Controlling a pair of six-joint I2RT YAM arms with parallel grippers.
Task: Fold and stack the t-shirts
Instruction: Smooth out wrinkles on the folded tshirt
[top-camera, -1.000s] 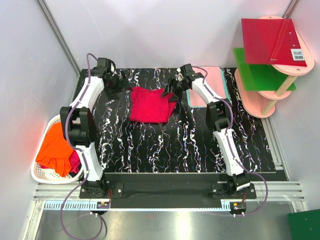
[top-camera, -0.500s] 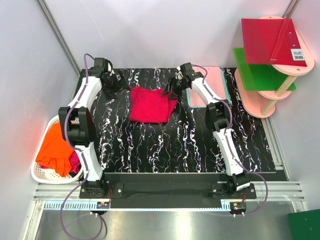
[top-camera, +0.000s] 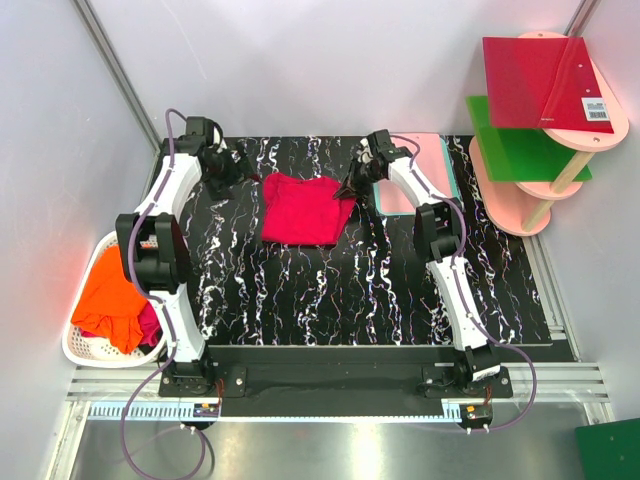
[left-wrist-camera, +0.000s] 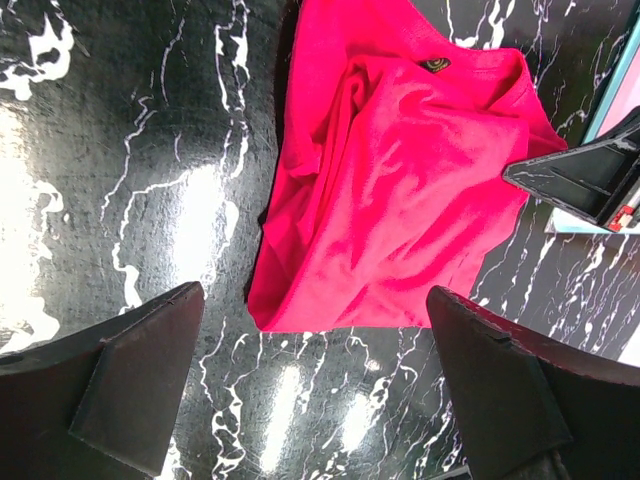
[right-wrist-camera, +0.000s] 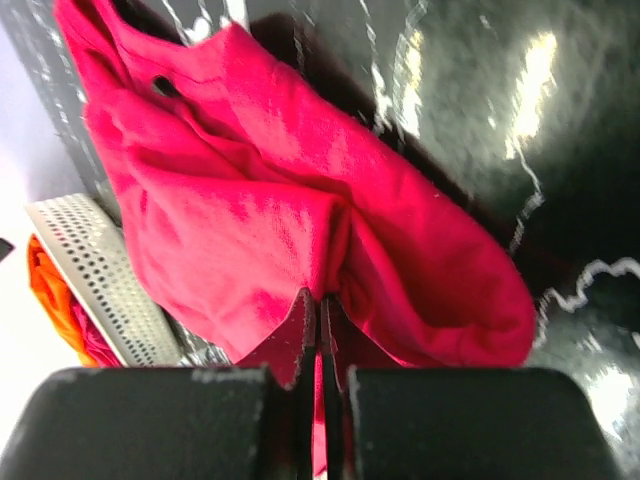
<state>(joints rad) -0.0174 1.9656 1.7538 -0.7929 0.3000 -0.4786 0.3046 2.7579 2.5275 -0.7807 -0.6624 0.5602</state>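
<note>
Step in hand: folding the first shirt. One crimson t-shirt (top-camera: 300, 210) lies on the table (top-camera: 350, 300) toward its far edge, roughly midway between the left and right edges. Its collar faces the far edge and its body is partly doubled and rumpled, not yet a neat rectangle.

The right gripper (right-wrist-camera: 320, 300) sits at the shirt's right edge. Its fingers are pressed together, and the cloth puckers into them, so it appears to be pinching a fold of the fabric. The left gripper (left-wrist-camera: 315, 292) hangs above the table off the shirt's left side, spread wide, holding nothing and clear of the cloth.

An orange t-shirt (top-camera: 110, 295) and more crimson cloth wait in the basket (top-camera: 75, 345) off the left edge. A pink board (top-camera: 425, 165) lies near the far right corner, just beside the right gripper.

Judgement: the task is at an early stage and nothing is stacked. The next move likely calls for pulling the pinched edge a little to the right, sliding the shirt along the table.
</note>
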